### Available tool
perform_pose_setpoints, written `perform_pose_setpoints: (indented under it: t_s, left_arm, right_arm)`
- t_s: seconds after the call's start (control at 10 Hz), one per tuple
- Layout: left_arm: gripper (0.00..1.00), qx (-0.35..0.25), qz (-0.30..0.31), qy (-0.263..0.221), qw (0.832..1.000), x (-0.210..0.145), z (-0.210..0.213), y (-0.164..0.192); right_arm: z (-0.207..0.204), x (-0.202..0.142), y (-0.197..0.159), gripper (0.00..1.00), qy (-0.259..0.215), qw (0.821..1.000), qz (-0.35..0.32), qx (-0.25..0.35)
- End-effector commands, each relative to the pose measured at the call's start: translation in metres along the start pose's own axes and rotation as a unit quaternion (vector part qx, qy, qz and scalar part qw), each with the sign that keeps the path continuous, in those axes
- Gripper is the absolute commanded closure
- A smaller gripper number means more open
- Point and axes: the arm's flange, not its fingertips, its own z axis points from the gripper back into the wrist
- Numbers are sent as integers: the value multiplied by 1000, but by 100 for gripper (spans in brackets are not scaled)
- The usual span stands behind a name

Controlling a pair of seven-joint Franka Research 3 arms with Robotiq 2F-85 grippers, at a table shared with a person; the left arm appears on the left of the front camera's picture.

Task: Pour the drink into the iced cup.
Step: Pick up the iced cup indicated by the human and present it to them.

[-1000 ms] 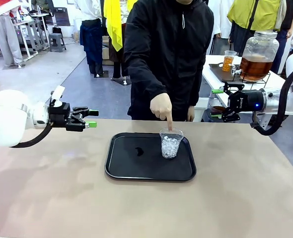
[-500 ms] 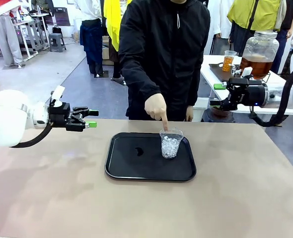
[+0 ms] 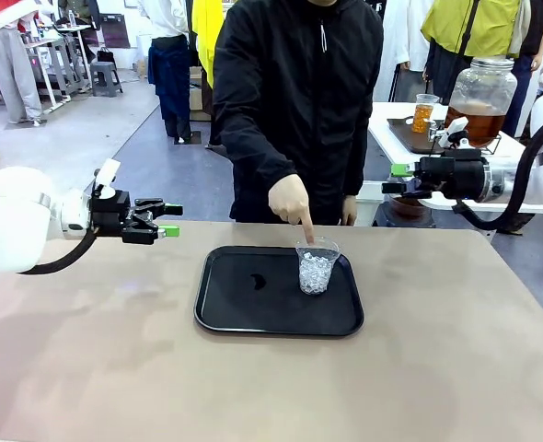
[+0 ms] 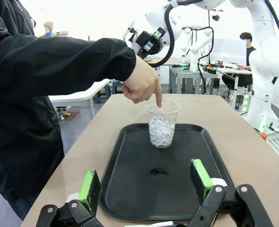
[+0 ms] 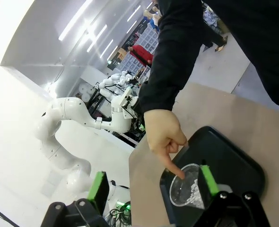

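The iced cup (image 3: 317, 267), clear and partly filled with ice, is seen standing upright on the far right part of a black tray (image 3: 244, 313), which is laid on the tan table (image 3: 456, 368). Its far rim is pointed at from above by the index finger of a person's hand (image 3: 293, 198). The left claw (image 3: 171, 220) is held over the table's far left edge, well apart from the tray, with its jaws spread wide and nothing gripped between them. The right claw (image 3: 394, 179) is held beyond the table's far right edge, aimed towards the person, likewise wide open and empty. The drink (image 3: 472, 126), amber-brown, is contained in a round glass dispenser jar (image 3: 483, 87) on a white side table (image 3: 380, 136) behind the right claw, near a small cup of amber liquid (image 3: 424, 112).
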Motion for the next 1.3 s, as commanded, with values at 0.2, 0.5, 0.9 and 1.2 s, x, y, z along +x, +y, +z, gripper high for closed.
perform_pose_setpoints:
  t_s: [0.2,0.5,0.9,1.2]
  left_arm:
    - [0,2,5,3,1000,2,-1,1]
    - [0,2,5,3,1000,2,-1,1]
    - [0,2,5,3,1000,2,-1,1]
    - [0,2,5,3,1000,2,-1,1]
  right_arm:
    - [1,0,0,0,-1,1000,0,-1]
    - [-1,-17,-26,0,9,975,218,43]
    - [-5,-51,-52,0,32,928,369,30]
    - [-10,-68,-67,0,18,918,397,0]
